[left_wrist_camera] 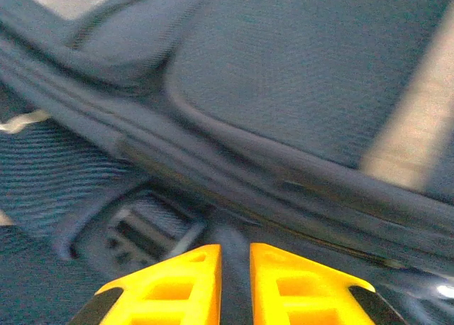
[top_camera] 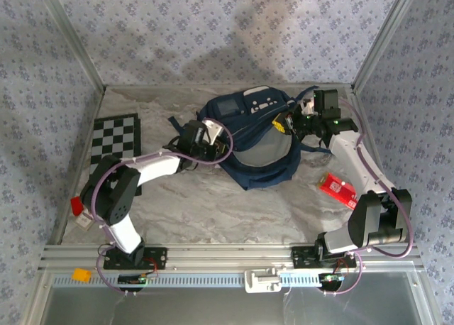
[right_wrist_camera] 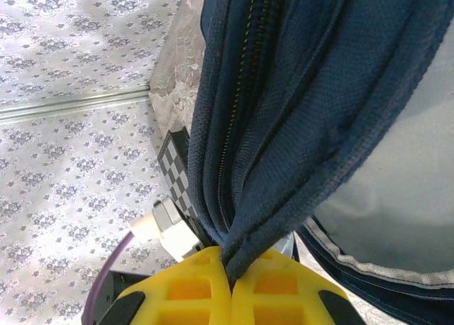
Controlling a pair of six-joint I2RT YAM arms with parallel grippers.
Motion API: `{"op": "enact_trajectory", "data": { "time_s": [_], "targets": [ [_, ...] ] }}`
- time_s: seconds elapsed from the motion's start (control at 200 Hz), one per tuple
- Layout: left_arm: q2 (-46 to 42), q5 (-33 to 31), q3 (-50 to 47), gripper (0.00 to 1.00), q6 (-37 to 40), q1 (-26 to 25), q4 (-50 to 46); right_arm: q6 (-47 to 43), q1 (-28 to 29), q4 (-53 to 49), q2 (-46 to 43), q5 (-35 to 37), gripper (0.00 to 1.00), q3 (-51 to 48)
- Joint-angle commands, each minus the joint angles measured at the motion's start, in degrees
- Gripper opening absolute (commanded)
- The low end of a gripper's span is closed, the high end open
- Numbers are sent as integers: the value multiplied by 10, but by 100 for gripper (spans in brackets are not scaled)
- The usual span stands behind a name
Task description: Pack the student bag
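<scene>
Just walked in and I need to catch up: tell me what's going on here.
Two robot arms are working on the student bag, which lies on the table with its mouth open. The right gripper is pinching the zippered rim on the right. The left gripper is at the left rim, fingers nearly together; a firm grip can't be confirmed.

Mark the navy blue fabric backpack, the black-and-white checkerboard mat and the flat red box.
navy blue fabric backpack (top_camera: 257,176): top external view, navy edge below its open mouth.
black-and-white checkerboard mat (top_camera: 115,135): top external view, middle of the mat.
flat red box (top_camera: 337,188): top external view, middle of its top face.
</scene>
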Motion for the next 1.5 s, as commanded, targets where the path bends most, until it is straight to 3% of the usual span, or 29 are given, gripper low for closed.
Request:
{"op": "enact_trajectory", "data": {
  "time_s": [0.0, 0.175, 0.315, 0.42, 0.6, 0.71, 0.77, 0.945, 1.114, 1.309, 1.494],
  "targets": [
    [19, -18, 25, 17, -23, 21, 8, -12, -5, 20, -16, -23, 0, 15],
    [0, -3, 7, 19, -48, 40, 10, -14, -4, 22, -15, -20, 0, 13],
    [-62, -1, -50, 36, -42, 8, 11, -9, -6, 31, -16, -25, 0, 9],
    [-85, 29, -57, 42, -45, -20, -6, -13, -6, 30, -16, -26, 0, 14],
    [-79, -2, -38, 49, -63, -57, 9, 12, -1, 90, -9, -32, 0, -16],
    [-28, 19, 13, 45, -82, -58, 24, 2, 26, 94, -8, 9, 26, -16],
    [-10, 26, 22, 42, -99, -62, 57, 11, 41, 110, -9, 27, 36, -48],
    [27, 22, 68, 38, -102, -77, 58, 30, 64, 135, -13, 76, 51, -114],
    [43, 26, 80, 35, -118, -78, 58, 43, 114, 178, -14, 137, 56, -150],
    [44, 27, 84, 32, -117, -79, 53, 62, 175, 201, 13, 251, 54, -171],
    [12, 14, 73, 33, -94, -74, 11, 57, 201, 198, 55, 325, 37, -138]
  ]
}}
